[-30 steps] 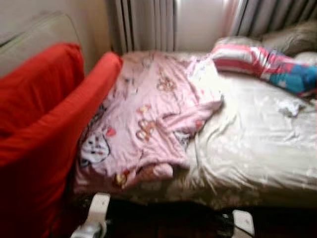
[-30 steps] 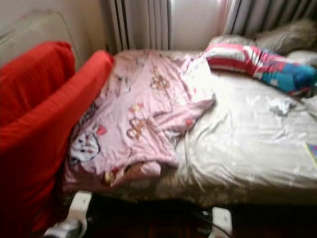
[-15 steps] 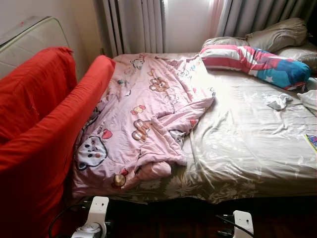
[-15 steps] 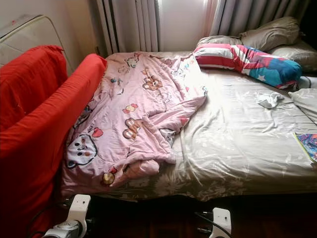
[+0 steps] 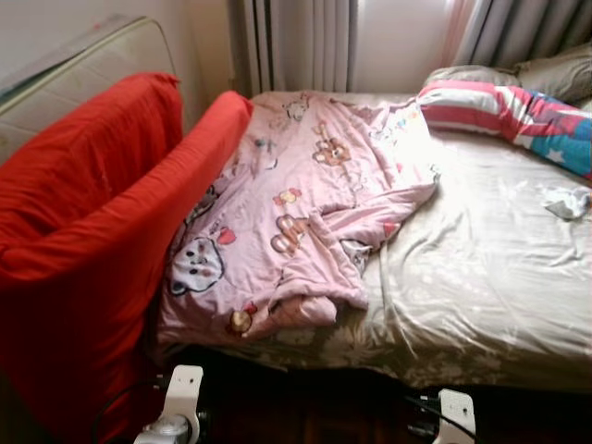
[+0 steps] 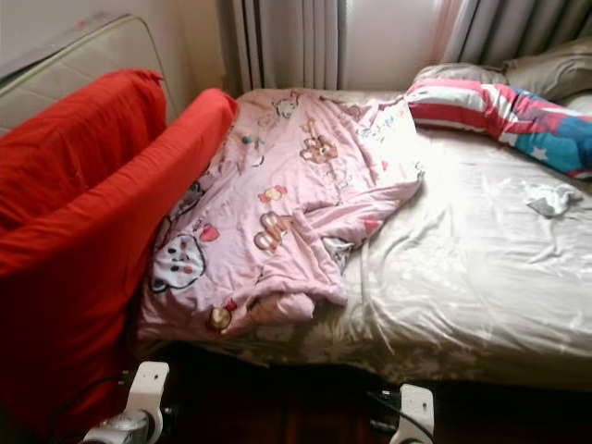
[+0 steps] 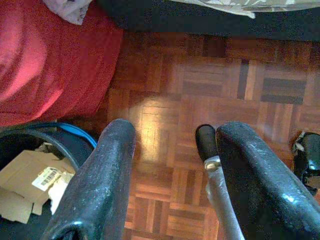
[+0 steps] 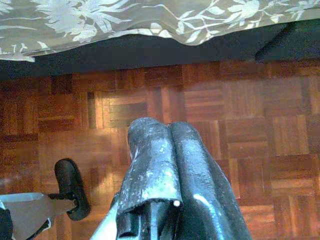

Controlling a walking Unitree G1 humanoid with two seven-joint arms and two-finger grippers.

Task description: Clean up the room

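Note:
A pink cartoon-print blanket (image 5: 296, 213) lies rumpled over the left half of the bed, its edge hanging at the foot. The beige sheet (image 5: 490, 277) is wrinkled, and a small crumpled white cloth (image 5: 566, 201) lies on it at the right. A striped pillow (image 5: 504, 106) rests at the head. Both arms hang low in front of the bed. My left gripper (image 7: 175, 135) is open over the parquet floor with nothing in it. My right gripper (image 8: 157, 130) is shut and empty, also above the floor.
A red-covered sofa (image 5: 83, 231) presses against the bed's left side, with a mattress (image 5: 83, 65) leaning behind it. A dark bin (image 7: 30, 170) with cardboard sits by the sofa. Curtains (image 5: 296, 42) hang behind the bed. Grey pillows (image 5: 555, 74) sit at the far right.
The camera has swung left, so the bed and sofa sit further right in the picture. Nothing on the bed has moved, and both arms still hang low.

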